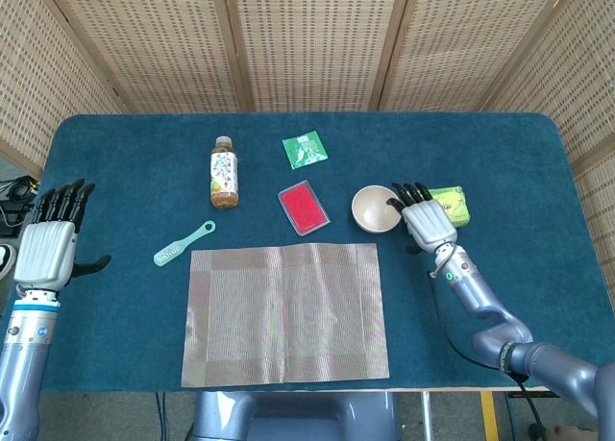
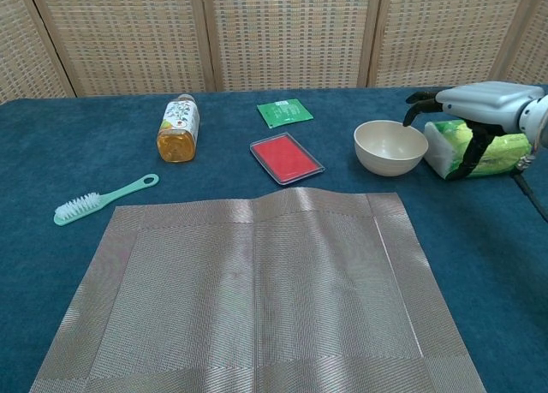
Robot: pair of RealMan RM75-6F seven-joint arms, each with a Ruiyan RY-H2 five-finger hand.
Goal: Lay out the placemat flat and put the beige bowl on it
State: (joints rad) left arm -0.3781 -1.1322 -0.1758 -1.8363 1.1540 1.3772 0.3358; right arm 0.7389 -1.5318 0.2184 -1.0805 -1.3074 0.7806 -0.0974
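Observation:
The grey woven placemat lies spread out on the blue table, with a slight ripple along its far edge. The beige bowl stands upright on the cloth just beyond the mat's far right corner. My right hand hovers at the bowl's right side, fingers spread and fingertips over the rim, holding nothing. My left hand is open at the table's left edge, far from both; the chest view does not show it.
A green tissue pack lies right behind my right hand. A red tray, a green packet, a drink bottle and a mint brush sit beyond the mat.

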